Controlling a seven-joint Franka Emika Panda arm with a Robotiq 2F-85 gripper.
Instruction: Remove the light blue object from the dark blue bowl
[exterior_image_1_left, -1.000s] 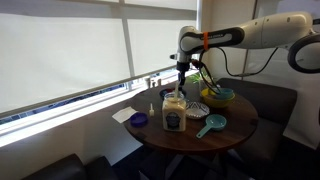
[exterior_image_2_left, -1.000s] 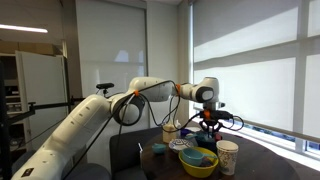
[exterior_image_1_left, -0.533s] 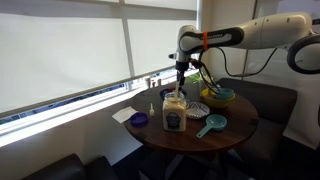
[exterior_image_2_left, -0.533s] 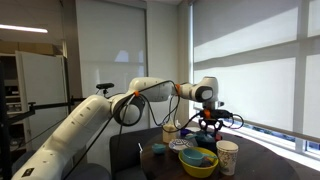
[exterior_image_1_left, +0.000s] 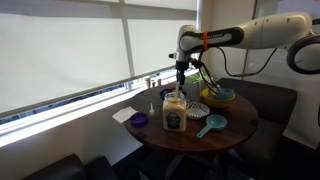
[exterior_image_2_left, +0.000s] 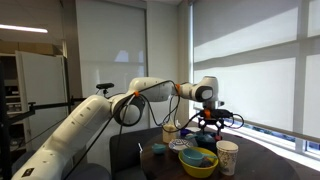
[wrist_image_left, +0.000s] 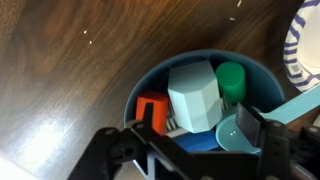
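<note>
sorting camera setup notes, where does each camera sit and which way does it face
Exterior view: stands off the table, facing the blinds; arm enters from the right, gripper pointing down.
Exterior view: near the arm's base, windows on its right; arm stretches away from lower left.
Wrist view: looks straight down into the bowl; both fingers show at the bottom.
Shared: all show the gripper over the table.

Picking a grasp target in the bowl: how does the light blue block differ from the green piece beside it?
Colour: the light blue block is pale blue, the green piece is strong green. Shape: the block has flat, angular facets; the green piece looks round-topped. Size: the block shows clearly bigger than the green piece in the wrist view. Shared: both sit side by side inside the dark blue bowl.
</note>
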